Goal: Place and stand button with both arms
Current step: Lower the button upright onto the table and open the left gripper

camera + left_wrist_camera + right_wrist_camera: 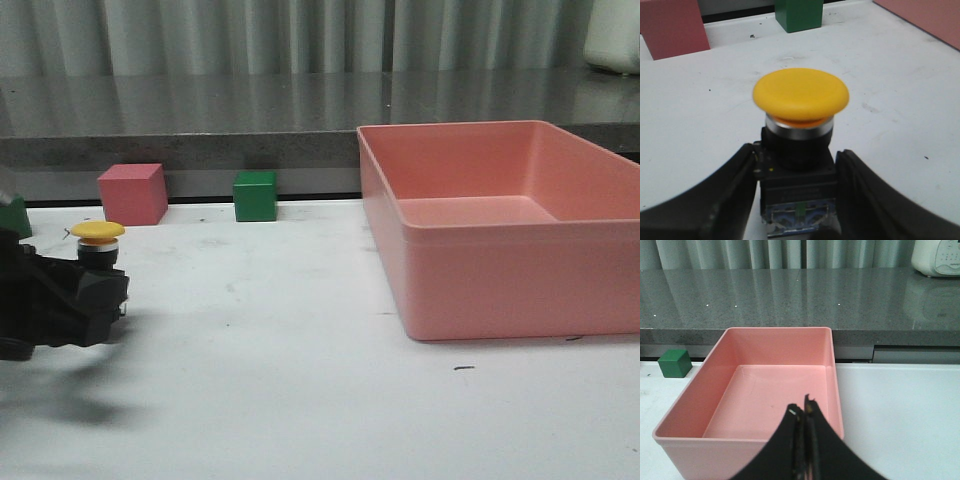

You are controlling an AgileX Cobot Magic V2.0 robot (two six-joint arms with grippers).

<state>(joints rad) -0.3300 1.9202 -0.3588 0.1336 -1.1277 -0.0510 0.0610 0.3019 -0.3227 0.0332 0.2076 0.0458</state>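
Button (799, 100) between left hand (796, 200) fingers

The left gripper (95, 290) sits low at the table's nine o'clock edge, its two black fingers (725, 200) pressed against either side of the button (799, 130), which stands upright between them. The right gripper (803, 415) hangs higher up, fingertips pinched together with nothing between them.
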